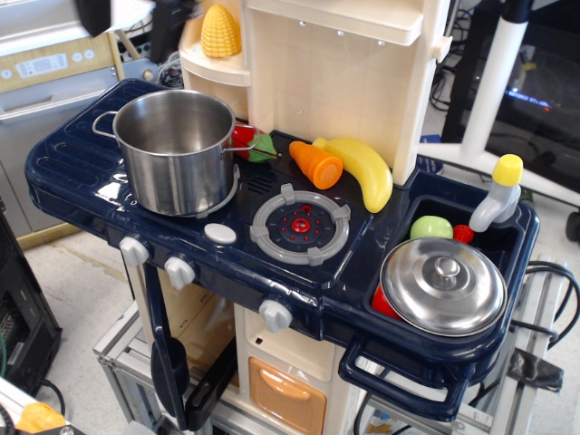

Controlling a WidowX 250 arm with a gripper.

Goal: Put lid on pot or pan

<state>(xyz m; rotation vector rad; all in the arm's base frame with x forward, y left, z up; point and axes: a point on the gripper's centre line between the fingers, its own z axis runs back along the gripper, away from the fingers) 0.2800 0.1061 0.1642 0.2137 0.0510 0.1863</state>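
pot (174, 148): upright, open, left burner | lid (443, 285): knob up, apparently over sink
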